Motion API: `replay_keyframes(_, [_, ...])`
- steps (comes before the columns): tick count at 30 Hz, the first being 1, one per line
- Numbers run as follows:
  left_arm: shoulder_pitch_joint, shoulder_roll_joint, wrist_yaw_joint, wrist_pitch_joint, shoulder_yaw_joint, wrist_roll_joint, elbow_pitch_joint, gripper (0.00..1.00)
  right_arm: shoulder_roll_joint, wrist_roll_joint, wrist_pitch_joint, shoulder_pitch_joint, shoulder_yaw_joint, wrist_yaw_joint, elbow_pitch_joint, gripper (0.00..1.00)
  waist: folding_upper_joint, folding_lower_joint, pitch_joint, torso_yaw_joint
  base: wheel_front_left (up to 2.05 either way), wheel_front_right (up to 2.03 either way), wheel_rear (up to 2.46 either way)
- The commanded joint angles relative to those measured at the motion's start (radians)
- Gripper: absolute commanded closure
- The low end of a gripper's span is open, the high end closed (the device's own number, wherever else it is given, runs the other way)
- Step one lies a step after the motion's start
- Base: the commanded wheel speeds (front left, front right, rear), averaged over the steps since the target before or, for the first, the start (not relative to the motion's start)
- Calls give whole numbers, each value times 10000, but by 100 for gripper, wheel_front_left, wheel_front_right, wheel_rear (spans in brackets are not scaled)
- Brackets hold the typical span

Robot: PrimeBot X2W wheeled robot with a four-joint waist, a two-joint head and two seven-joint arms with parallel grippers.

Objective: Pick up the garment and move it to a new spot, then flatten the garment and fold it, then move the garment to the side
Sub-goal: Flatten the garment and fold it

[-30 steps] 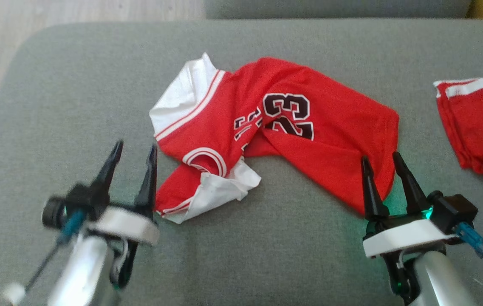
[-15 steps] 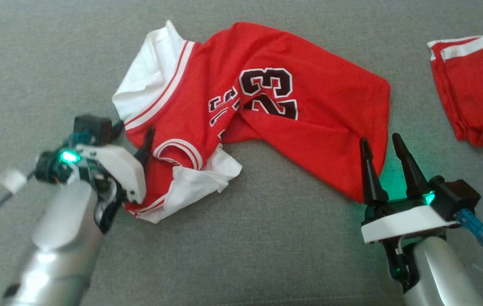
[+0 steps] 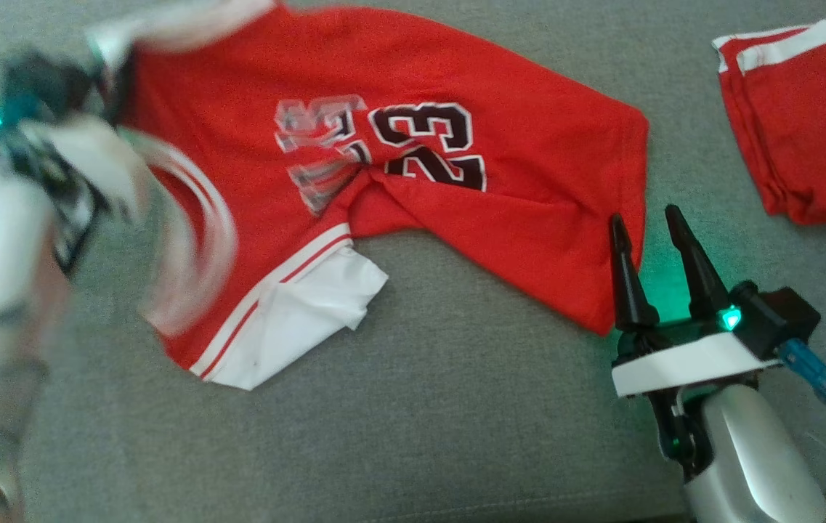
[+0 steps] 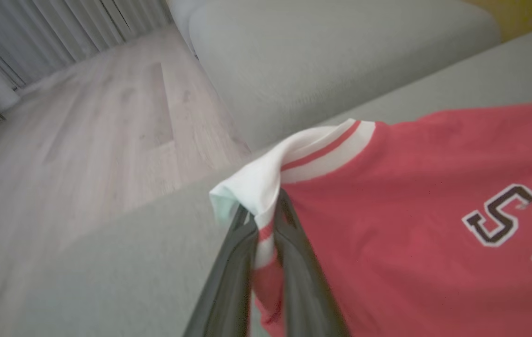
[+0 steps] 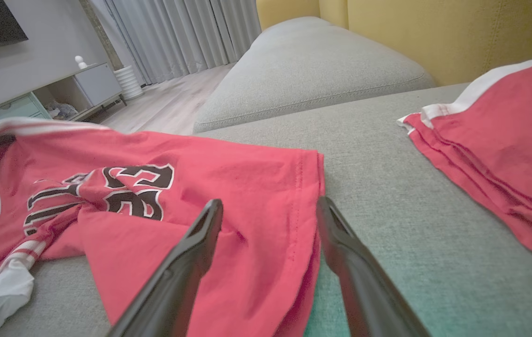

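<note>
Setting: A grey fabric sofa seat [image 3: 456, 436] served as the work surface. A pale wooden floor [image 4: 83, 117] lay beyond it at the upper left of the left wrist view, and grey curtains [image 5: 177, 37] hung at the top of the right wrist view.
Garment: The red jersey [image 3: 529, 167], numbered 23, lay rumpled across the upper middle of the head view. A twisted fold ran under the number, and a loose white sleeve [image 3: 296, 319] lay flat at lower centre.
Left gripper [image 4: 261, 210]: Its fingers were pinched together on the jersey's white, red-striped sleeve trim [image 4: 294, 154], and that end was raised off the cushion.
Right gripper [image 3: 641, 216]: At the lower right of the head view its fingers stood apart and held nothing, the tips at either side of the jersey's hem edge [image 5: 301, 187].
Other cloth: A second red garment [image 3: 805, 131] with white trim lay at the upper right, well apart from the jersey.
Handling: The jersey looked light, thin and limp. It would likely sag and bunch when hung from one point, and its smooth knit might slip.
Where to hold: Stitched trim and hem corners seemed the firmest places. A grip on the hem corner, opposite the held sleeve, should let the cloth be pulled flat.
</note>
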Motion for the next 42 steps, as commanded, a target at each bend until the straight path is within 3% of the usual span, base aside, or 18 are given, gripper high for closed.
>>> replay_keyframes(1, [-1075, 648, 146, -241, 439, 222, -143, 100, -24, 101, -94, -279, 268, -9, -315, 0, 0, -1, 183, -179, 0, 0, 0])
replay_keyframes(5, [-2238, 1012, 252, -607, 388, 616, 333, 100, -24, 211, -94, -423, 400, -9, -296, 0, 0, -1, 413, -444, 0, 0, 0])
replay_keyframes(8, [-3035, 1186, 716, -1127, 413, 950, 797, 100, -24, 270, -94, -523, 484, -9, -313, 0, 0, -1, 582, -597, 0, 0, 0])
replay_keyframes(9, [-3247, 1183, 931, -1287, 456, 1008, 1004, 89, -24, 280, -94, -552, 506, -9, -312, 0, 0, -1, 625, -636, 0, 0, 0])
replay_keyframes(10, [-3409, 1135, 1080, -1412, 492, 1019, 1231, 0, -24, 285, -94, -576, 521, -9, -310, 0, 0, -1, 654, -661, 0, 0, 0])
replay_keyframes(15, [-3760, 710, 1232, -2197, 484, 931, 2066, 0, -24, 284, -94, -606, 489, -9, -289, 0, 0, -1, 682, -619, 0, 0, 0])
replay_keyframes(27, [-1659, -507, 590, -3009, 386, 235, 2183, 0, -24, -8, -94, -433, 95, -9, -47, 0, 0, -1, -581, 344, 0, 0, 0])
replay_keyframes(35, [1456, -1176, 1001, -3024, 948, -280, -175, 0, -24, -143, -94, -12, -319, -9, 165, 0, 0, -1, -1780, 1253, 0, 0, 0])
replay_keyframes(42, [4331, -1719, 1698, -3026, 1210, -256, -2179, 0, -24, -117, -94, 486, -627, -9, 306, 0, 0, -1, -2436, 1860, 0, 0, 0])
